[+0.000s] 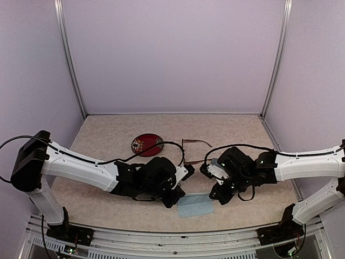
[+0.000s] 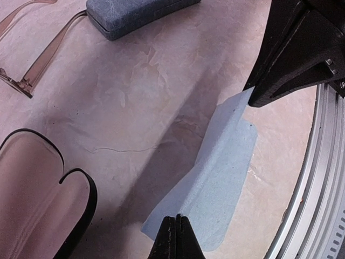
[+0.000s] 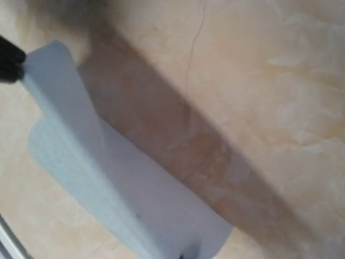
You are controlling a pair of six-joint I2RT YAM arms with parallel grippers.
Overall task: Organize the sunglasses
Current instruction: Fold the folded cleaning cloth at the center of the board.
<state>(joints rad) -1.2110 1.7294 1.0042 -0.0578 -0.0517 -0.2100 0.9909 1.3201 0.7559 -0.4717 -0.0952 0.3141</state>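
Note:
A pair of sunglasses (image 1: 195, 143) with a reddish-brown frame lies open on the table behind the arms, and in the left wrist view the sunglasses (image 2: 38, 62) show at the top left. A light-blue cloth (image 1: 197, 206) hangs between both grippers near the table's front edge. My left gripper (image 2: 177, 220) is shut on one edge of the cloth (image 2: 226, 172). My right gripper (image 2: 252, 100) is shut on its far corner. In the right wrist view the cloth (image 3: 108, 178) sags in a fold, and the jaws barely show at the bottom edge.
A grey-blue case (image 2: 135, 13) lies shut beside the sunglasses. An open black case (image 2: 86, 213) with a pale lining sits at the left. A red patterned oval (image 1: 146, 144) rests at the back left. A metal rail (image 2: 323, 189) runs along the front edge.

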